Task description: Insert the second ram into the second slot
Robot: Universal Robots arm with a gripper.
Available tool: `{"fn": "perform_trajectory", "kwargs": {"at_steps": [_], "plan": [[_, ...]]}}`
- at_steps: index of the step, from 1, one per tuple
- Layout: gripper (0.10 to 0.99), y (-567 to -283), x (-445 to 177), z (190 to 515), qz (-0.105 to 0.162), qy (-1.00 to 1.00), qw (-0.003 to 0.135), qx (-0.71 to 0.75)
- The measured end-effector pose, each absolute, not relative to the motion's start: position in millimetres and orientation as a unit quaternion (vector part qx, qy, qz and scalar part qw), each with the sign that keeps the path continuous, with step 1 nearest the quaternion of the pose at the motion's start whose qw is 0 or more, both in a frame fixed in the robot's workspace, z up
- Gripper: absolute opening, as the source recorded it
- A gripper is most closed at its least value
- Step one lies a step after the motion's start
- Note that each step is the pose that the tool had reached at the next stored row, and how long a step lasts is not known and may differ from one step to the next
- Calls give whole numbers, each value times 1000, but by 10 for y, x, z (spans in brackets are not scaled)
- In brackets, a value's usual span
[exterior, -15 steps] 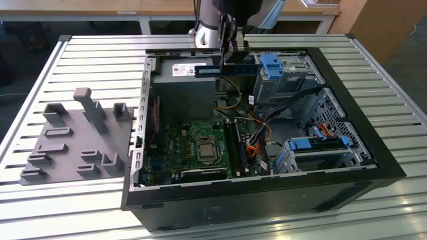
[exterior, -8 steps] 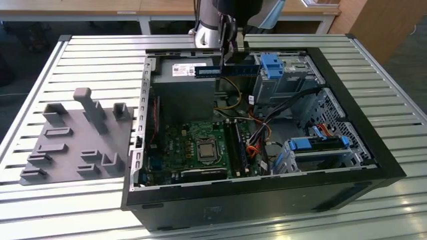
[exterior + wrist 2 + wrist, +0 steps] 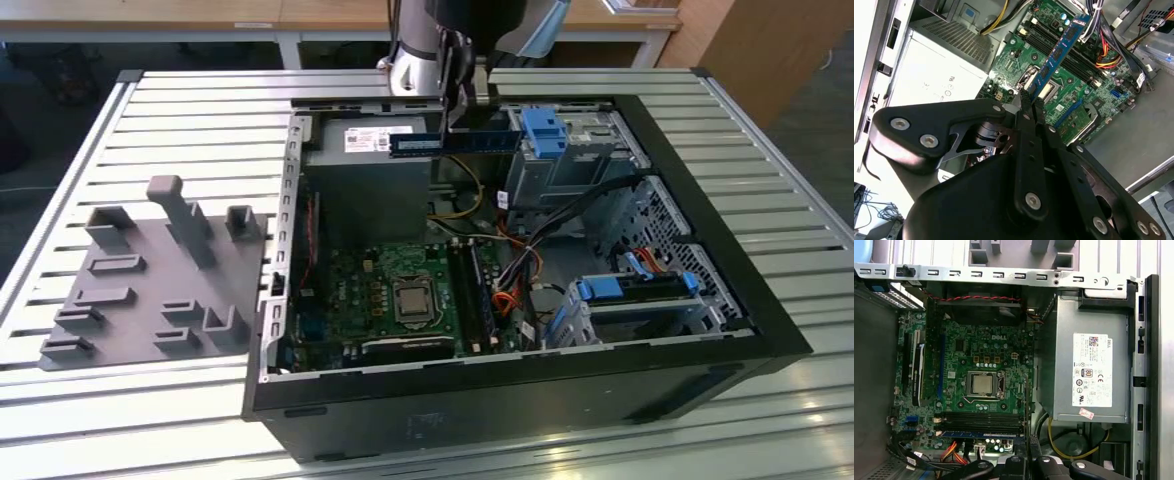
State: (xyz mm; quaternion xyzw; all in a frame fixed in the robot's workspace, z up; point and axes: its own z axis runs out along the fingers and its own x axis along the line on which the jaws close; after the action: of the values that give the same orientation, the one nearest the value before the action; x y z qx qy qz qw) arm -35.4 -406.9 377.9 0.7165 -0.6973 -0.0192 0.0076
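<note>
Exterior view, left of frame: grey fixture plate (image 3: 147, 290) lies on the slatted table (image 3: 774, 200). Upper centre: gripper (image 3: 463, 122) has its fingers clamped on the second ram (image 3: 454, 143), which is held with its long side level in front of the grey power supply (image 3: 360, 170), over the open case (image 3: 534, 400) and not seated. The memory slots (image 3: 470, 290) on the motherboard (image 3: 387, 300) sit lower centre, and a blue drive-bay clip (image 3: 545, 130) is just right of the ram.
</note>
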Motion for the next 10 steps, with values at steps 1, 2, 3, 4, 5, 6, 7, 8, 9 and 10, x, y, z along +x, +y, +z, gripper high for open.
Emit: {"fn": "perform_trajectory", "kwargs": {"at_steps": [1,2,3,4,5,6,7,8,9,10], "plan": [[137,-4072,-354,3779,-19,-697,8,716],[137,-4073,-353,3779,-19,-697,8,716],[137,-4075,-353,3779,-19,-697,8,716],[137,-4077,-353,3779,-19,-697,8,716],[137,-4079,-354,3779,-19,-697,8,716],[137,-4101,-353,3779,-19,-697,8,716],[137,-4127,-354,3779,-19,-697,8,716],[137,-4129,-354,3779,-19,-697,8,716],[137,-4130,-354,3779,-19,-697,8,716],[137,-4132,-354,3779,-19,-697,8,716]]}}
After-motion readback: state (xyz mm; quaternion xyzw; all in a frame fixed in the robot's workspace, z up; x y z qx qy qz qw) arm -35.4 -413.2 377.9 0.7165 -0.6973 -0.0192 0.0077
